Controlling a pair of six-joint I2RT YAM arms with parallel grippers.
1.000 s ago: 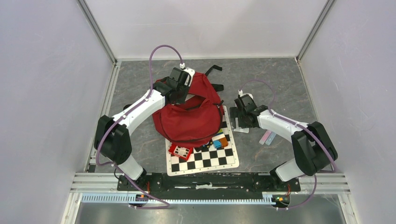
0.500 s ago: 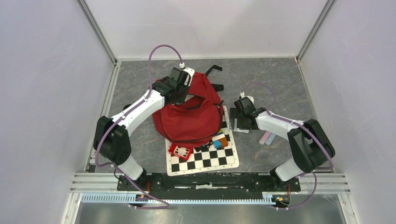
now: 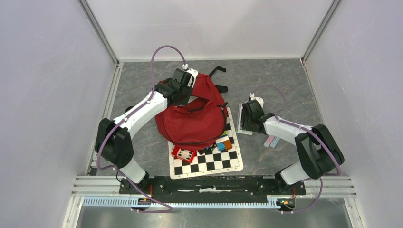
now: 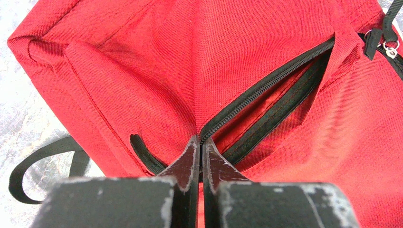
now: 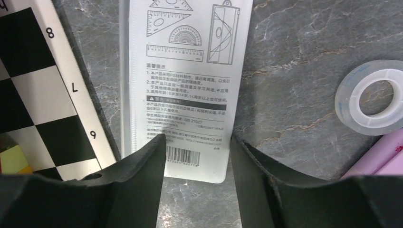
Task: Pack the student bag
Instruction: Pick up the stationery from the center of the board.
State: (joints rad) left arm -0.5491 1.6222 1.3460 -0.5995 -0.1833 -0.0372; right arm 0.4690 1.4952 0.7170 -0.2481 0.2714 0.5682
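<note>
Well, the overhead view gives me the layout: the student bag [image 3: 192, 121] lies in the middle of the table, its near edge overlapping the chessboard [image 3: 209, 161], with small coloured blocks [image 3: 224, 141] on the board just beside it. Only the left wrist camera shows me that the left gripper [image 4: 200, 142] is pinched tight on the bag's black zipper edge, at the end of the open slit. The right wrist camera adds what the overhead blurs: the right gripper [image 5: 197, 140] stands with its jaws apart, one finger at each side of the lower end of a flat ruler-set packet [image 5: 185, 71]. Whether they touch it I cannot tell. A clear tape roll [image 5: 347, 102] and pink pens [image 5: 380, 164] lie near the packet. The table [image 3: 285, 80] is grey marbled, walled by pale panels [image 3: 47, 95].
</note>
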